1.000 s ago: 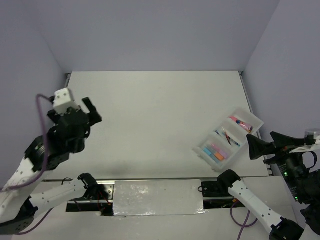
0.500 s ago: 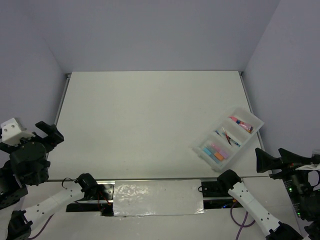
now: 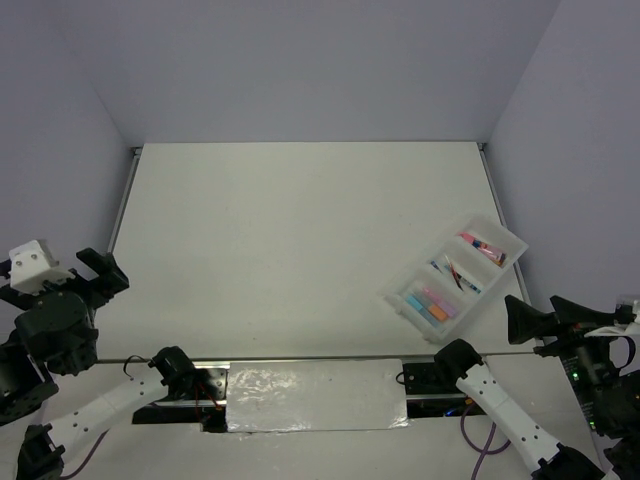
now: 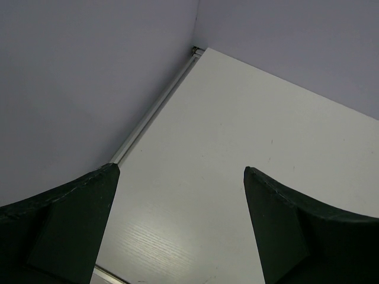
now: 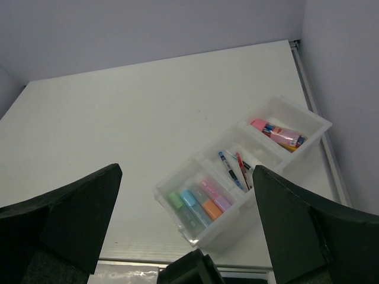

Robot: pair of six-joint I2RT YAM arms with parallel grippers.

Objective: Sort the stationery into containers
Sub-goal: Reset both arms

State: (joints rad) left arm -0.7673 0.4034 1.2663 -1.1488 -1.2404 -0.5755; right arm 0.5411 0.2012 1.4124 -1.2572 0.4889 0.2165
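Where the stationery lies: every piece that shows is inside the tray, which sits slantwise at the right of the top view, on the table.
Near section, lower left of the tray in the right wrist view: green highlighter, blue highlighter, orange highlighter and a pink-purple highlighter, lying side by side.
Middle section: blue pen and red pen, close together.
Far section, upper right: pink tube, with something small under its end that I cannot make out.
Left gripper: fingers spread wide with nothing between them, at the lower left of the top view, well apart from the tray.
Right gripper: fingers likewise parted and empty, looking down on the tray from the near side.
Handling, highlighters: probably light, stiff and smooth; pinch across the barrel at mid-length.
Handling, pens: thin and round, likely to roll or slip; take them at the middle, fingers square to the shaft.
Handling, tube: stubby; whether it is soft I cannot tell, so squeeze gently.
Handling, tray: thin-walled and likely light, so a nudge may slide it; a side wall is the place to hold.
Progress: the sorting looks done.
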